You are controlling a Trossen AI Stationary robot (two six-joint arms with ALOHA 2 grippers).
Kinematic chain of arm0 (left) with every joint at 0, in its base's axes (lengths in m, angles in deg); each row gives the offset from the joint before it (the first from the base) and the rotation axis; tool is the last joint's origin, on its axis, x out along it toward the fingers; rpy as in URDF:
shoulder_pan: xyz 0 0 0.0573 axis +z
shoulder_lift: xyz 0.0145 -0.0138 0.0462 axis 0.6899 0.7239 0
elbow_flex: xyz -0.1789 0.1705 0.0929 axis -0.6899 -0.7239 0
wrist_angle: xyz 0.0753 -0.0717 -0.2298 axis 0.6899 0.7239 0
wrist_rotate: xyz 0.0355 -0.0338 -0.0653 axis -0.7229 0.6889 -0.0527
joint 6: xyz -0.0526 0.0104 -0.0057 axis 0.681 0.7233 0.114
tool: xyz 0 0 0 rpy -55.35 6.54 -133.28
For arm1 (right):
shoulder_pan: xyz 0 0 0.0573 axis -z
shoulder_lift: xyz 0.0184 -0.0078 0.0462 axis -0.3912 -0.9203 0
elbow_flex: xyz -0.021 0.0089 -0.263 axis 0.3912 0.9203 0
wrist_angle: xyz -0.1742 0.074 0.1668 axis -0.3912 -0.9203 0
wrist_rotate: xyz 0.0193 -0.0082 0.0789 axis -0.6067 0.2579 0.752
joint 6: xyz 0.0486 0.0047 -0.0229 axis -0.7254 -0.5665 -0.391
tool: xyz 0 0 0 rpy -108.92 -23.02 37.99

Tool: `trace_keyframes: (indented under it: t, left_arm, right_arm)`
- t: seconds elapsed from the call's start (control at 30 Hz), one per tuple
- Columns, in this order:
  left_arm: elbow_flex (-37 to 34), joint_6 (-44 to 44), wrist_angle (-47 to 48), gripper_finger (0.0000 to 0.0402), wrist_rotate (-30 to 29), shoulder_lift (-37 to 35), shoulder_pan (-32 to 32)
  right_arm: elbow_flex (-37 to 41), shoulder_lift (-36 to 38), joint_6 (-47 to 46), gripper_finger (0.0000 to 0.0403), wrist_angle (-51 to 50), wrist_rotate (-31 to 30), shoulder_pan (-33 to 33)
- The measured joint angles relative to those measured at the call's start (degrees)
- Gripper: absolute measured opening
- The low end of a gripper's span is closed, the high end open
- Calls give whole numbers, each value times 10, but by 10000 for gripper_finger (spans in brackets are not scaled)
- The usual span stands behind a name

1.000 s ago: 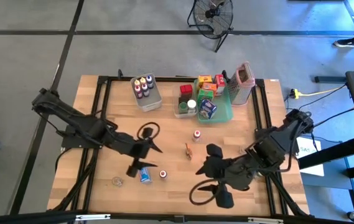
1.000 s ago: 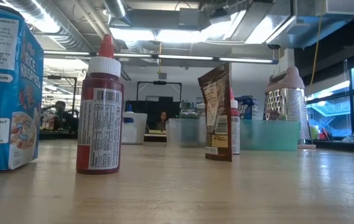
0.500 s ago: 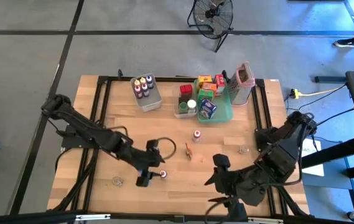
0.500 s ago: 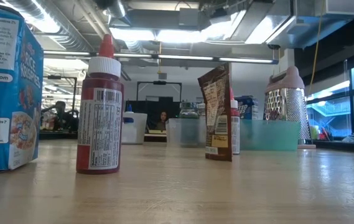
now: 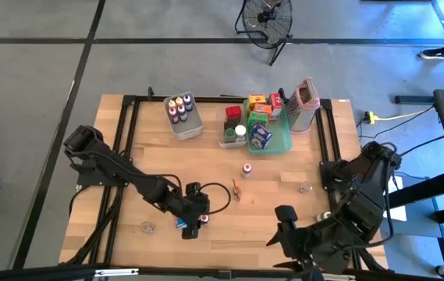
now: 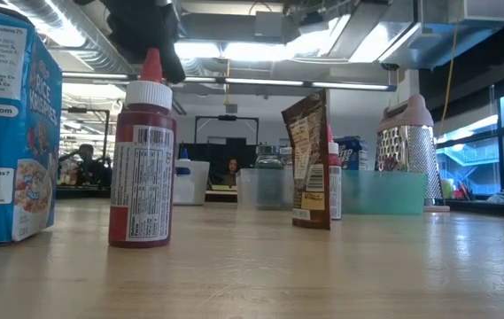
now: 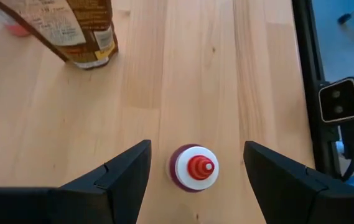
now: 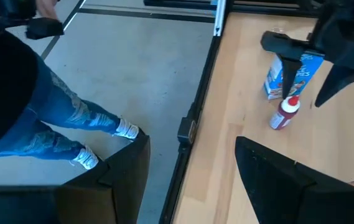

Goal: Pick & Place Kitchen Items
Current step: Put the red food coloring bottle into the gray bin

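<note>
- The left gripper hangs over the front part of the wooden desk, directly above a small red bottle with a white collar and a red pointed cap; its two dark fingers stand wide apart on either side of the bottle and touch nothing.
- From above, the left gripper covers most of that bottle, and a blue cereal box shows just beside it.
- At desk height the red bottle stands upright next to the blue cereal box, with the dark gripper right over its cap.
- A brown packet stands upright farther back; in the left wrist view the same brown packet is well apart from the bottle.
- The right gripper sits at the front right edge of the desk, its fingers spread and empty, reaching partly over the edge towards the floor, where a person's legs in jeans show.
- In the right wrist view the red bottle and cereal box stand side by side beneath the left gripper.
- At the back of the desk, a clear bin holds small bottles with coloured caps, another clear bin holds a few more items, and a teal tray holds little boxes.
- A grey grater with a pink rim stands beside the tray.
- One small jar with a red cap stands alone in the middle of the desk.
</note>
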Motion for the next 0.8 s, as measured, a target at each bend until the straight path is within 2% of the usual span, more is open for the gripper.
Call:
trace_keyframes:
  t: [0.13,0.4,0.8]
  left_arm:
    - [0,30,0,251,1,0,1]
    - [0,32,5,251,19,0,2]
    - [0,29,30,251,3,5,2]
  right_arm:
    - [0,0,0,238,0,0,-9]
    - [0,0,-1,238,0,-26,-20]
    - [0,0,-2,238,-1,-41,-20]
